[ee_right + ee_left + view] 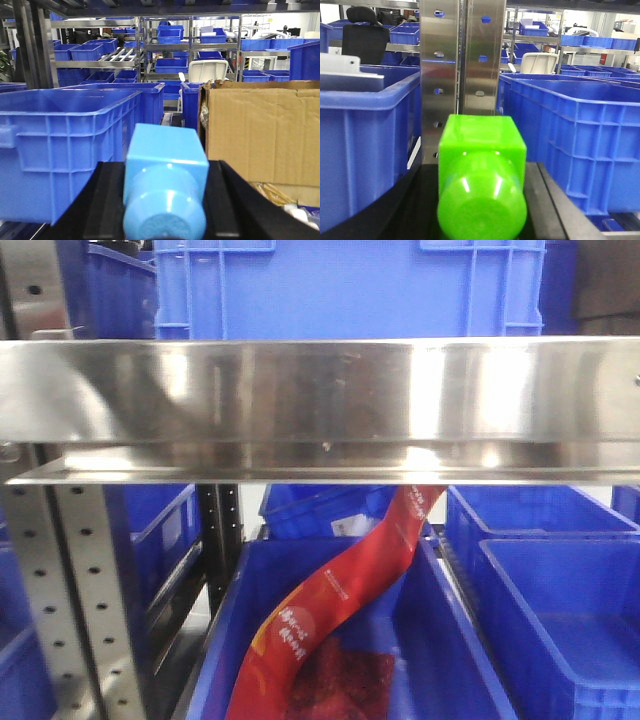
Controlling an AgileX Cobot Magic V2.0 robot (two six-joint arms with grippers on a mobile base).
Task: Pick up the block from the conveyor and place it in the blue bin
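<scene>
A bright green block [481, 145], a cube with a rounded end towards the camera, fills the gap between the black fingers of my left gripper [481, 166], which is shut on it. My right gripper [165, 163] is shut on a light-blue block [165, 150] of the same shape. A blue bin [580, 130] stands right of the left gripper and another blue bin [365, 140] to its left. A large blue bin [65, 145] sits left of the right gripper. The conveyor is out of view. Neither gripper shows in the front view.
A perforated steel upright [457, 60] stands straight ahead of the left gripper. A cardboard box [265, 130] is right of the right gripper. In the front view a steel shelf beam [320, 405] spans the frame above blue bins [455, 640], one holding a red bag [340, 600].
</scene>
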